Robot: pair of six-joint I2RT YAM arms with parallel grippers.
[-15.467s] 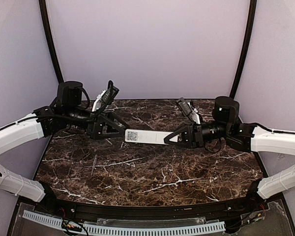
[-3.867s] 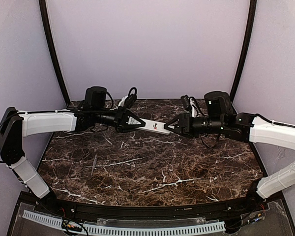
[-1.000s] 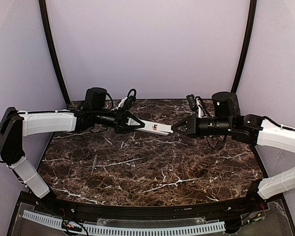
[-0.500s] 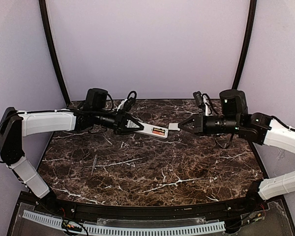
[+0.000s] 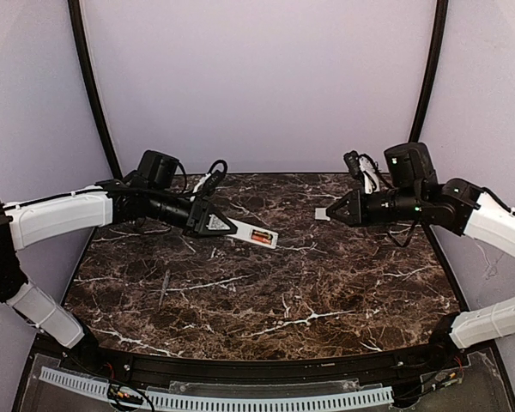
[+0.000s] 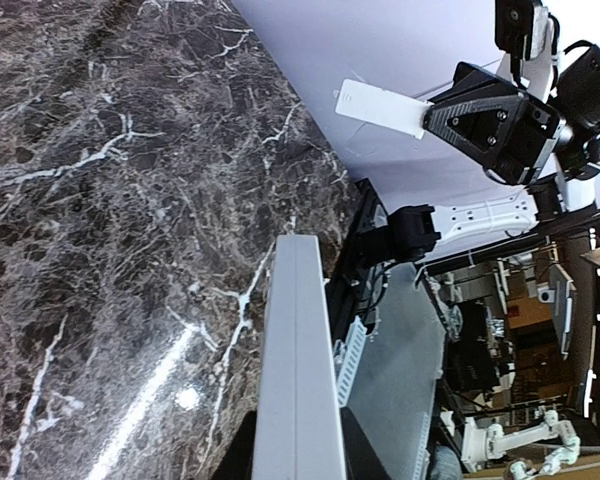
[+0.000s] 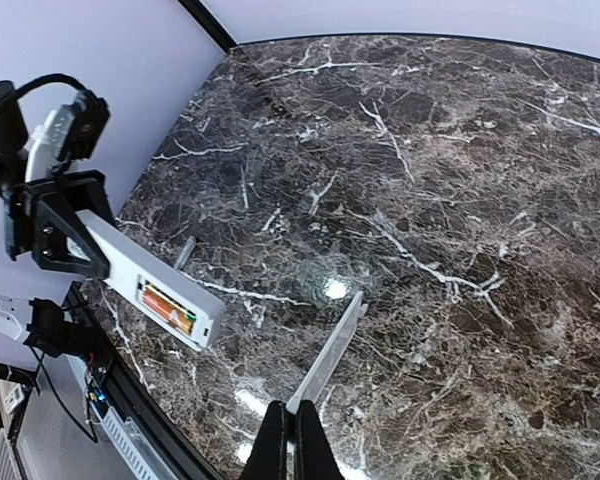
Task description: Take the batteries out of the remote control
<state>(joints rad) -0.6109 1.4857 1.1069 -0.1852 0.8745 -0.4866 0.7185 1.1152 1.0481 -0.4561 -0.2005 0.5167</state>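
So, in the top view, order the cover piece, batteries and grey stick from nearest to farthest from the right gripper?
1. The cover piece, in the right gripper.
2. The batteries, inside the remote control, centre.
3. The grey stick, lying near left.

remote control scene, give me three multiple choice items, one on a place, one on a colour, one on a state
1. The left gripper holds the remote control. Where is its cover?
A. clipped back on the remote
B. pinched in the right gripper
C. tucked under the remote

2. What colour are the batteries?
A. orange
B. green
C. black

3. The batteries are:
A. seated in the remote, uncovered
B. lying loose outside it
C. hidden behind the cover

Answers:
1 B, the small white piece sits between the right gripper's fingers, well apart from the remote.
2 A, an orange strip shows in the white body.
3 A, the right wrist view shows them in the open back.
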